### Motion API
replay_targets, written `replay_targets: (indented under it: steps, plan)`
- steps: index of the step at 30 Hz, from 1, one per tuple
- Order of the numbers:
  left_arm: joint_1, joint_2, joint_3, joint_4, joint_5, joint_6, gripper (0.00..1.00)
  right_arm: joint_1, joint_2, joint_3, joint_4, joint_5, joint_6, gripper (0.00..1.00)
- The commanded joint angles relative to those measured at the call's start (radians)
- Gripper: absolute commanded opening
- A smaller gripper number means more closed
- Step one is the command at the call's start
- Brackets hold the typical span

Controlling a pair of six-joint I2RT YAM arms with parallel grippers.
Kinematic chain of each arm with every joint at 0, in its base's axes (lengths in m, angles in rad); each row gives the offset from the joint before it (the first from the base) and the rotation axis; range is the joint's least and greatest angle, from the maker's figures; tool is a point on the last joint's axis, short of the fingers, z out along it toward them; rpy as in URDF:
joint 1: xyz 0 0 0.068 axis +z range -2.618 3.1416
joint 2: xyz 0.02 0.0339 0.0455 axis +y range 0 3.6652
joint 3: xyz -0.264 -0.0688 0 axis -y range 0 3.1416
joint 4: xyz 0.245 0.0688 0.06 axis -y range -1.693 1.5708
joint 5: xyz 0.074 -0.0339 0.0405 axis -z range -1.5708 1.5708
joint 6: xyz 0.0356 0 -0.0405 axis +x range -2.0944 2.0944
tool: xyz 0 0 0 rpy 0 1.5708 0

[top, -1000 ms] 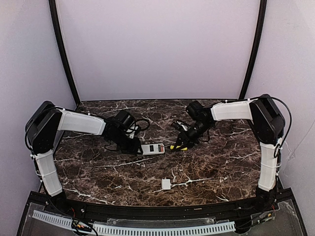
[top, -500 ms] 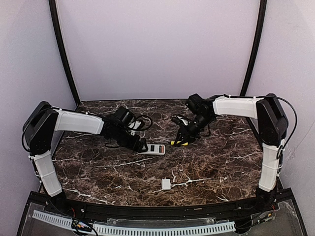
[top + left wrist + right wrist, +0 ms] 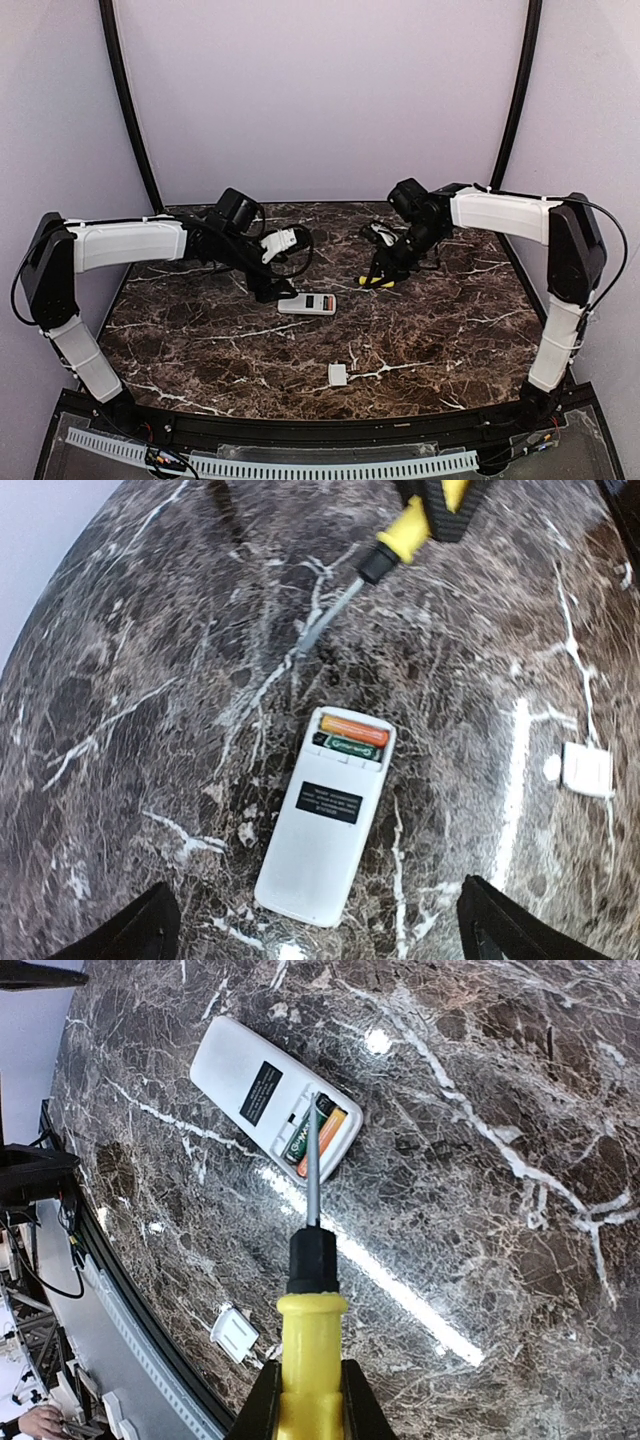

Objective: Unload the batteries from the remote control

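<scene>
The white remote control [image 3: 322, 825] lies flat on the marble with its compartment uncovered. Two batteries sit side by side in it, an orange one [image 3: 352, 730] and a green one [image 3: 349, 745]. My left gripper [image 3: 318, 905] hangs open above the remote's near end, its fingers [image 3: 150, 930] wide apart and touching nothing. My right gripper [image 3: 308, 1395] is shut on the yellow handle of a screwdriver [image 3: 310, 1340], whose tip hovers over the batteries [image 3: 318, 1132]. From above, the remote [image 3: 307, 303] sits between the left gripper [image 3: 272, 288] and the right gripper [image 3: 388, 265].
A small white square cover piece [image 3: 338, 374] lies on the marble toward the front, also visible as the cover [image 3: 587, 770] at the right of the left wrist view. A black rail [image 3: 320, 428] runs along the table's near edge. Dark poles stand at the back corners.
My left gripper has opened, let go of the remote and lifted away toward the back. The right arm has drawn back and to the right with the screwdriver.
</scene>
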Motion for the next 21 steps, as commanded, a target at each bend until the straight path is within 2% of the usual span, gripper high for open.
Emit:
replay_targets:
  steps: [1,4,8,15,21]
  plan:
    - [-0.005,0.025,0.103,-0.196,0.095,0.433,0.97,-0.01,-0.068,-0.051,0.006,0.039,-0.007,0.0]
    - [-0.003,0.106,0.222,-0.368,0.105,0.557,0.96,-0.012,-0.096,-0.084,0.017,0.043,-0.006,0.0]
    - [0.0,0.272,0.393,-0.549,0.099,0.634,0.94,-0.012,-0.137,-0.125,0.021,0.053,-0.006,0.0]
    - [0.002,0.39,0.503,-0.589,0.074,0.656,0.94,-0.018,-0.164,-0.162,0.022,0.058,-0.009,0.0]
    - [0.002,0.438,0.479,-0.543,0.075,0.625,0.94,-0.027,-0.157,-0.17,0.024,0.047,-0.017,0.0]
